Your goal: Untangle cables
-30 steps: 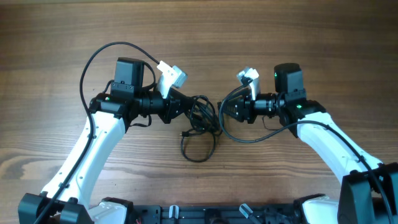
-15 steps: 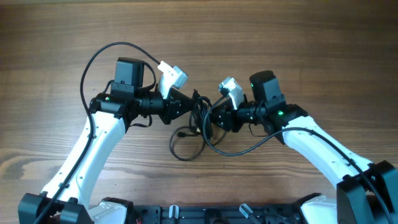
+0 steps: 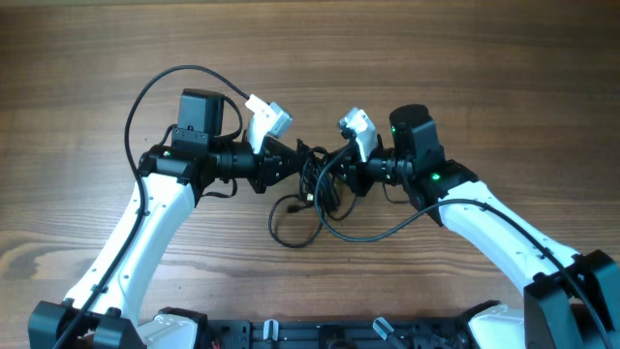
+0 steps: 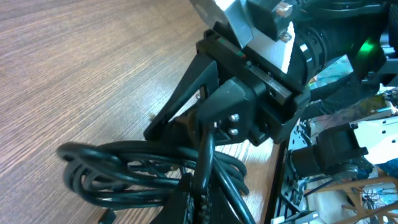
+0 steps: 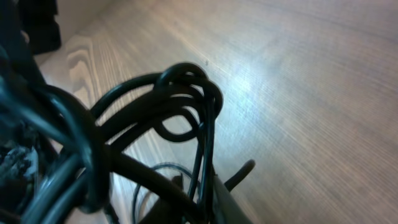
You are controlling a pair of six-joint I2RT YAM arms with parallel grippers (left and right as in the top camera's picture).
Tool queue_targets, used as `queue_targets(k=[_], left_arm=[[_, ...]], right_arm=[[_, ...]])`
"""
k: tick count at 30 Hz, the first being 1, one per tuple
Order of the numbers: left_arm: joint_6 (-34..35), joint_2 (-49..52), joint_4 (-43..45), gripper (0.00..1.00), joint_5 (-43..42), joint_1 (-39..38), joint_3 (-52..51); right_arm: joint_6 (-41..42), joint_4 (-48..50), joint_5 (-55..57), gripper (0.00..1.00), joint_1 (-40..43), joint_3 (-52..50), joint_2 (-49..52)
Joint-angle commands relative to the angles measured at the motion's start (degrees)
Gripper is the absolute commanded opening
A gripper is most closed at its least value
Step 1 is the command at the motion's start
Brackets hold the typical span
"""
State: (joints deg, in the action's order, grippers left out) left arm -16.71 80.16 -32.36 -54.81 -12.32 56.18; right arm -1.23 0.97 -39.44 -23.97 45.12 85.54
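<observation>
gripping step: left pincer [image 3: 291, 164] and right pincer [image 3: 343, 174] each pinch the cables [image 3: 316, 180] — knot between them, one loop trailing on the bench [image 3: 465, 58]. next likely calls for a slow pull apart.

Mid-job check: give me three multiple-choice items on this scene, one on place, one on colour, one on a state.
1. Where are the cables? A) between the left pincer and right pincer B) off to the far left C) off to the far right
2. Cable colour? A) white B) black C) red
3. The left pincer is: A) wide open B) shut on the cables C) out of view

1 A: the bundle sits bunched between both fingertips.
2 B: every strand looks black.
3 B: its jaws clamp strands.
</observation>
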Motion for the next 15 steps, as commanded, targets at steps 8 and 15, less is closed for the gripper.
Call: queue_targets(k=[8,15], left_arm=[[-1.1,0.2,-1.3,0.04,0.7,0.2,0.0],[-0.8,0.2,-1.4,0.04,5.2,0.2,0.0]], right_arm=[[-4.2,1.6,19.6,0.04,1.1,3.7,-18.9],[0.8,-7.0,4.2,0.04,1.1,3.7,-25.9]])
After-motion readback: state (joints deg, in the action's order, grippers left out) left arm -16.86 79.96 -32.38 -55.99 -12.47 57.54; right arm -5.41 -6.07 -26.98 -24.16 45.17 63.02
